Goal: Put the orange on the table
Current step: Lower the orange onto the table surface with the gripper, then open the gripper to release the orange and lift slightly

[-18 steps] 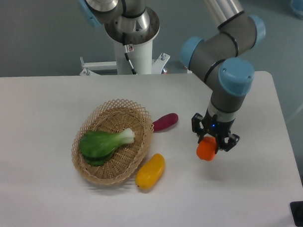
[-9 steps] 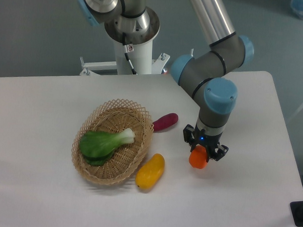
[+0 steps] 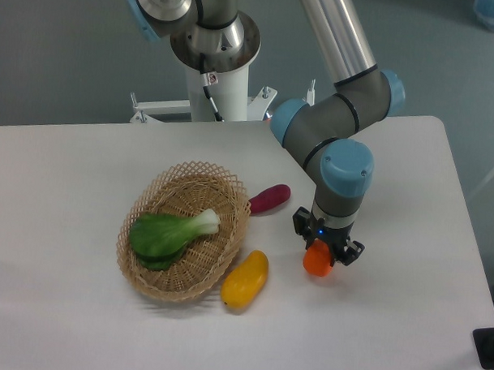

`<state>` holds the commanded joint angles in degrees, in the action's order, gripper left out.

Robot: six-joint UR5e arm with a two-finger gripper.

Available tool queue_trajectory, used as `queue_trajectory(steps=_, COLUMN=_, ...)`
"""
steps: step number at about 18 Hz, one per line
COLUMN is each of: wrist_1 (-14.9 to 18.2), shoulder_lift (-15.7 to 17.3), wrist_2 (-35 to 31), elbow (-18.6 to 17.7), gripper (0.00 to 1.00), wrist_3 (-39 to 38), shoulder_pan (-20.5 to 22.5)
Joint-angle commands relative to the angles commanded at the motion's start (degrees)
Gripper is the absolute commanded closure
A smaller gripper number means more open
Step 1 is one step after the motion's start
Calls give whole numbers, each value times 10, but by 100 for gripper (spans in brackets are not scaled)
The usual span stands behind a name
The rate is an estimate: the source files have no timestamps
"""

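Clearly the white tabletop [image 3: 405, 312] offers plenty of bare surface to the right of the wicker basket [image 3: 184, 229], which holds a green leafy bok choy [image 3: 168, 233]. Over that bare patch the UR5e arm [image 3: 334, 127] points straight down, and its gripper [image 3: 320, 258] has its fingers [image 3: 298, 222] clenched on the orange [image 3: 316, 260], which sits at the tabletop or just above it; the single view does not settle whether it touches. A yellow mango-like fruit [image 3: 245, 278] lies near to the left, against the basket's rim, and a purple oblong vegetable [image 3: 269, 199] lies just beyond it toward the arm's base. The main risk is rolling: the orange is smooth and round, so if the fingers part while it hangs above the surface it could bounce and travel toward the mango-like fruit or the near edge. Pressing down too far could instead squeeze the toy against the tabletop and make it pop sideways out of the grip. A lopsided release could also nudge it as the fingers lift.
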<state>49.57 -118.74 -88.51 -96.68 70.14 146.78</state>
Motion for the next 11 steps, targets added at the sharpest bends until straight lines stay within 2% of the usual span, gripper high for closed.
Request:
queue_trajectory(steps=5, wrist_1=0, shoulder_lift=0, wrist_2=0, elbow=-1, gripper=42, wrist_3=-1, shoulder_pan=0)
queue_trajectory(steps=11, wrist_1=-1, shoulder_lift=0, wrist_2=1, elbow=0, gripper=29, wrist_3=0, shoulder_pan=0)
